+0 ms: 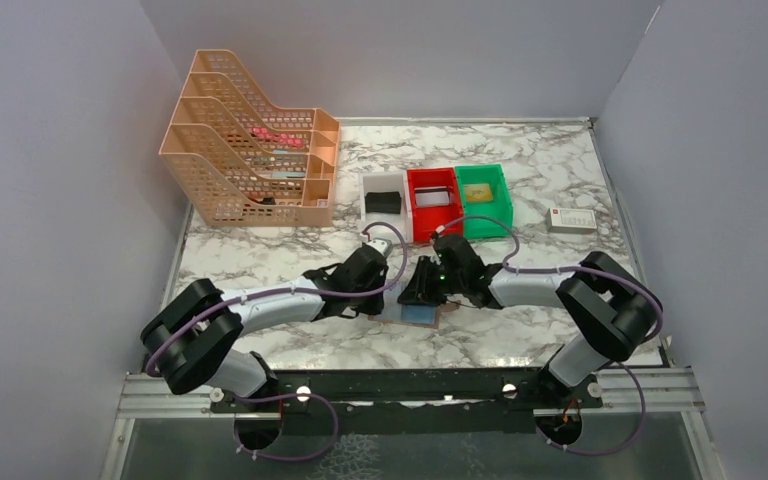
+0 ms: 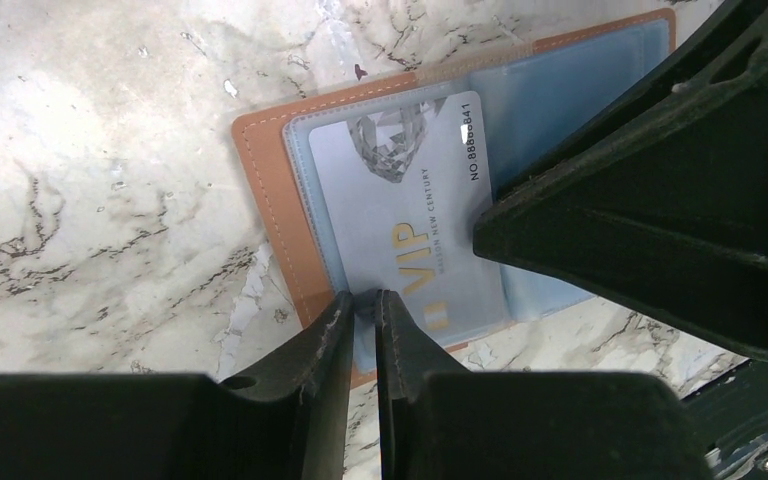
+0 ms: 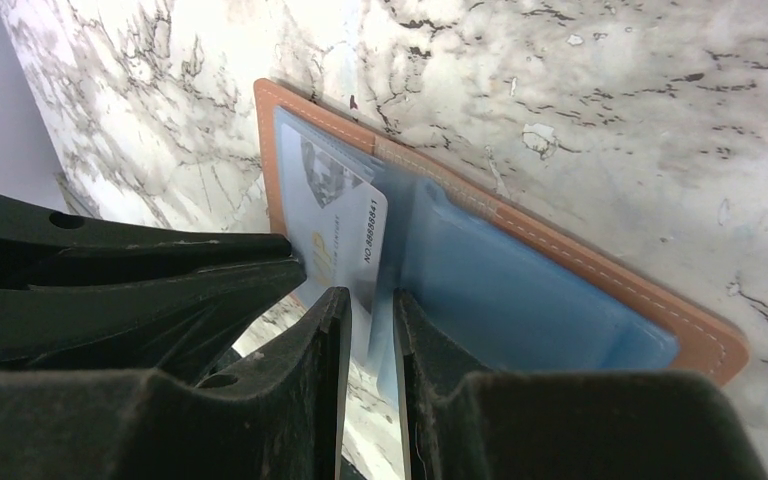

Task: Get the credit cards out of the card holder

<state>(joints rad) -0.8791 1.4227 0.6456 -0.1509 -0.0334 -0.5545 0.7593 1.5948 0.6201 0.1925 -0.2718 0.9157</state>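
**Top view.** The holder [image 1: 420, 314] lies spread on the table [image 1: 520, 335], close in front of the arms. The left gripper [image 1: 388, 296] and right gripper [image 1: 426, 288] are both down on it (their fingertips are hidden here).

**Left wrist.** The left fingers are closed to a slit on the holder's near edge. A pale blue strip shows between them, but I cannot tell whether it is panel alone or panel and card. The card [image 2: 400, 215] sits in one blue pocket, VIP side up, with the right gripper's tip at its long edge.

**Right wrist.** The right fingers are almost shut, and the card's edge runs into the gap, but they do not grip it yet.

To do the step well, I would have the left pin the holder flat while the right draws the card low and straight along the pocket. If the blue sleeve comes along too, regrip.
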